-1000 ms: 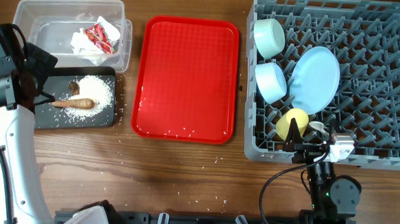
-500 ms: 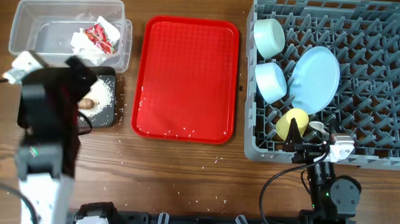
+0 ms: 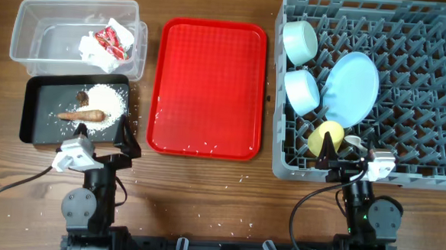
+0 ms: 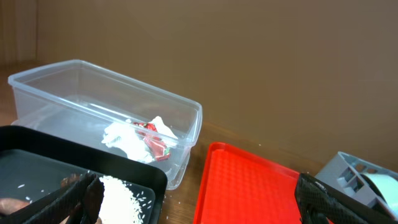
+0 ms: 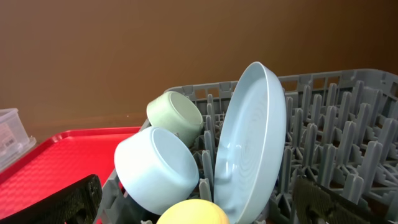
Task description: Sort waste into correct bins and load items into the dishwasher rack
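The clear tub (image 3: 29,23) holds the red wrapper (image 3: 113,41) and white tissue (image 3: 93,49). The black tray (image 3: 36,123) holds rice (image 3: 106,100), the dark lump (image 3: 82,96) and the carrot-like root (image 3: 82,116). The grey rack (image 3: 436,151) holds the plate (image 3: 353,87), green bowl (image 3: 299,41), blue bowl (image 3: 302,91), yellow cup (image 3: 325,136) and white spoon (image 3: 352,141). My left gripper (image 3: 104,140) is open and empty at the black tray's front edge, also shown in the left wrist view (image 4: 199,205). My right gripper (image 3: 351,156) is open and empty at the rack's front edge, facing the cup (image 5: 193,214).
The flat red serving tray (image 3: 210,86) lies between the bins and the rack, with a few rice grains on it. Loose grains are scattered on the wooden table in front of it.
My left arm has pulled back from over the black tray to its front edge, uncovering the tray. The right arm has not moved.
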Action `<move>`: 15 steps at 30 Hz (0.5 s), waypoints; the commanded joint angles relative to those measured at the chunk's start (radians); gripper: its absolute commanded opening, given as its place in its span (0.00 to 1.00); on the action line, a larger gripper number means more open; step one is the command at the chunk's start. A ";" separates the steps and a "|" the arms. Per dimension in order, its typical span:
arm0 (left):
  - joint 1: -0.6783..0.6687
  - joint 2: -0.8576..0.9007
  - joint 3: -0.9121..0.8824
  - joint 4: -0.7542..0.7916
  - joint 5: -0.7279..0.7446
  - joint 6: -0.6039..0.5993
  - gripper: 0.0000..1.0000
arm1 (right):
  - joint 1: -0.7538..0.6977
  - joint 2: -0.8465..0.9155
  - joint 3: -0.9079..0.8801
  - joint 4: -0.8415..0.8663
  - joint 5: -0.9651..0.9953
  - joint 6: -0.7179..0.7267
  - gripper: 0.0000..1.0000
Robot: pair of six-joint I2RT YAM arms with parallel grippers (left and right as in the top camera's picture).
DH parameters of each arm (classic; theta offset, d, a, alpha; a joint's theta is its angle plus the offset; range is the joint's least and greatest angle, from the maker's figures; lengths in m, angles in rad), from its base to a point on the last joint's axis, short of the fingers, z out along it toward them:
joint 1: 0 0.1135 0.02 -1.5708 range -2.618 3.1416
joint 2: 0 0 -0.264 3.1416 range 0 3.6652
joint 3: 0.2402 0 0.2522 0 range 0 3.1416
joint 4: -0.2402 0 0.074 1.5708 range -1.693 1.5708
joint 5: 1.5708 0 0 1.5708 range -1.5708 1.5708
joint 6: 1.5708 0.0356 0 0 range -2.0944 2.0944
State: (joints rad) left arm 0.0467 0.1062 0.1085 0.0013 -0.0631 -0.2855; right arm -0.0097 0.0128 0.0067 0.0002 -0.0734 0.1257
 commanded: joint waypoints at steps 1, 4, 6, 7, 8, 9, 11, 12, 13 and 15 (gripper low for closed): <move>-0.006 -0.074 -0.055 0.003 0.034 0.050 1.00 | 0.005 -0.008 -0.002 0.002 0.012 -0.018 1.00; -0.006 -0.104 -0.089 -0.001 0.037 0.051 1.00 | 0.005 -0.008 -0.002 0.002 0.012 -0.018 1.00; -0.006 -0.104 -0.102 -0.033 0.037 0.050 1.00 | 0.005 -0.008 -0.002 0.002 0.012 -0.019 1.00; -0.006 -0.104 -0.102 -0.067 0.037 0.047 1.00 | 0.005 -0.008 -0.002 0.002 0.012 -0.018 1.00; -0.005 -0.104 -0.102 -0.073 0.037 0.047 1.00 | 0.005 -0.008 -0.002 0.002 0.012 -0.019 1.00; -0.005 -0.104 -0.102 -0.073 0.037 0.047 1.00 | 0.005 -0.008 -0.002 0.002 0.012 -0.018 1.00; -0.005 -0.104 -0.102 -0.072 0.037 0.047 1.00 | 0.005 -0.008 -0.002 0.002 0.012 -0.018 1.00; -0.005 -0.104 -0.102 -0.072 0.037 0.047 1.00 | 0.005 -0.008 -0.002 0.002 0.012 -0.018 1.00; -0.005 -0.104 -0.102 -0.072 0.037 0.047 1.00 | 0.005 -0.008 -0.002 0.002 0.012 -0.018 1.00; -0.005 -0.104 -0.102 -0.072 0.037 0.047 1.00 | 0.005 -0.008 -0.002 0.002 0.012 -0.018 1.00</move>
State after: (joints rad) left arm 0.0467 0.0135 0.0128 -0.0742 -0.0349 -0.2554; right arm -0.0097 0.0128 0.0067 0.0002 -0.0734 0.1253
